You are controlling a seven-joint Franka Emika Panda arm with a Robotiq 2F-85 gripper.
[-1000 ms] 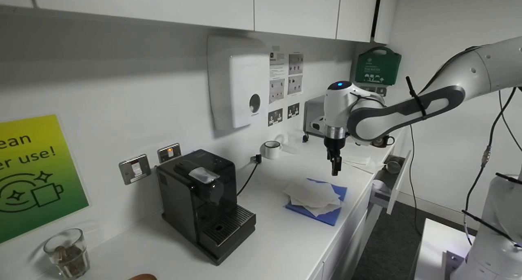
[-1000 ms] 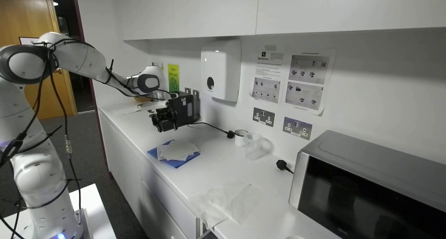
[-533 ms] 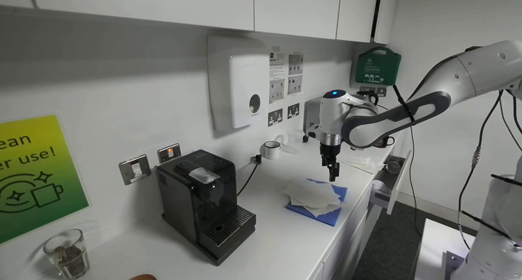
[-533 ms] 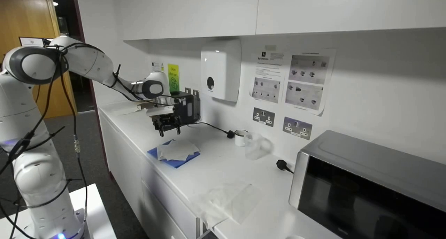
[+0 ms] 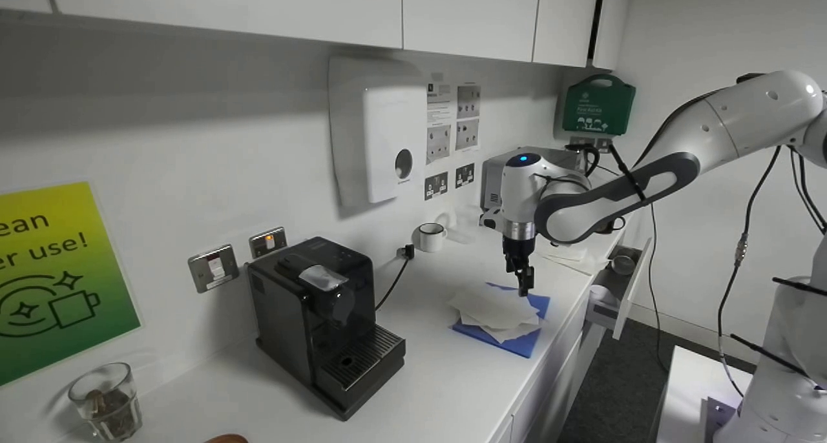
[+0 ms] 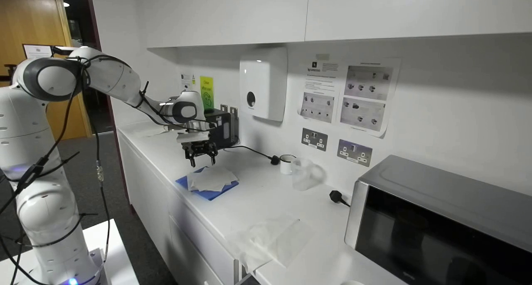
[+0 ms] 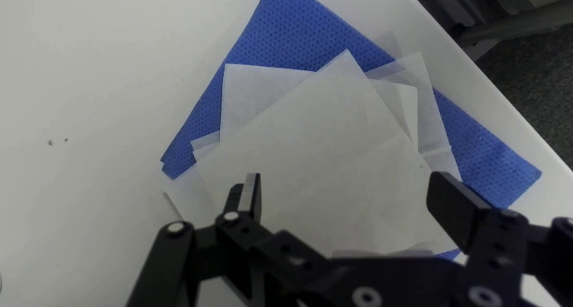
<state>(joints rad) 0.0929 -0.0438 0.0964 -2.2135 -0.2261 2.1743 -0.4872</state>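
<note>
Several thin white paper sheets (image 7: 331, 128) lie loosely stacked and fanned out on a folded blue cloth (image 7: 286, 25) near the counter's front edge. In the wrist view my gripper (image 7: 347, 177) stands wide open over the sheets, with a finger (image 7: 452, 204) at the right and its opposite at the left. Nothing is held between them. Both exterior views show the gripper (image 5: 524, 293) (image 6: 203, 164) pointing down above the sheets (image 5: 497, 310) (image 6: 212, 179), with a gap visible beneath the fingertips. The lower part of the stack is hidden behind the gripper in the wrist view.
A black coffee machine (image 5: 323, 327) stands by the wall. Further along are a white mug (image 5: 431, 238), a clear plastic cup (image 6: 302, 175), crumpled translucent sheets (image 6: 274, 239) and a microwave (image 6: 440, 218). A drawer (image 5: 620, 288) stands pulled out, and cupboards (image 6: 374, 11) hang overhead.
Over the last second the arm has come down, bringing the gripper closer above the paper sheets. It has also turned somewhat in view. The sheets and blue cloth have stayed put.
</note>
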